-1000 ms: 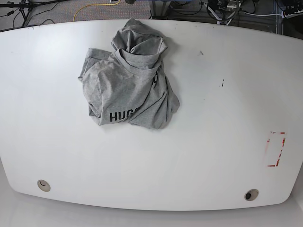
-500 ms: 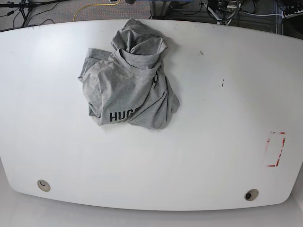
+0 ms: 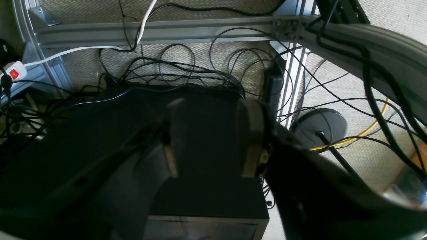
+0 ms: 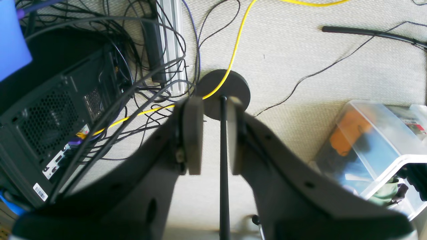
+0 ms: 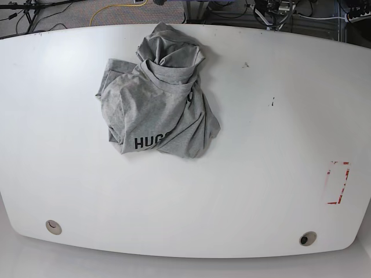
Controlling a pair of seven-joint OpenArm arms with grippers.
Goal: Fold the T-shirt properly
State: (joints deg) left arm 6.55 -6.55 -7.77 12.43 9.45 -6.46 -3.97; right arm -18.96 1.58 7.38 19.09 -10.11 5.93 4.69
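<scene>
While only part of the left gripper shows in the base view, the grey T-shirt (image 5: 156, 98) lies crumpled in a heap on the white table (image 5: 249, 174), upper left of centre in the frame, near the far edge. Black lettering "HUG" shows on its lower front fold, rest of the word hidden in the creases. Collar area bunched toward the top of the heap. A red-and-white tape mark (image 5: 337, 182) sits at the table's right side, well apart from the shirt. Two round holes near the table's lower edge, one lower left, one lower right.

Left wrist view: left gripper (image 3: 213, 140) spread apart with a clear gap between its fingers, nothing in it, pointed at a dark computer case (image 3: 206, 200) and tangled cables on carpet, off the table.

Right wrist view: right gripper (image 4: 213, 136) with jaws a narrow gap apart, empty; a thin black stand pole (image 4: 223, 186) is seen through the gap, behind it, rising from a round base. Yellow cable (image 4: 233, 50) upper centre, clear plastic box (image 4: 370, 146) at right.
</scene>
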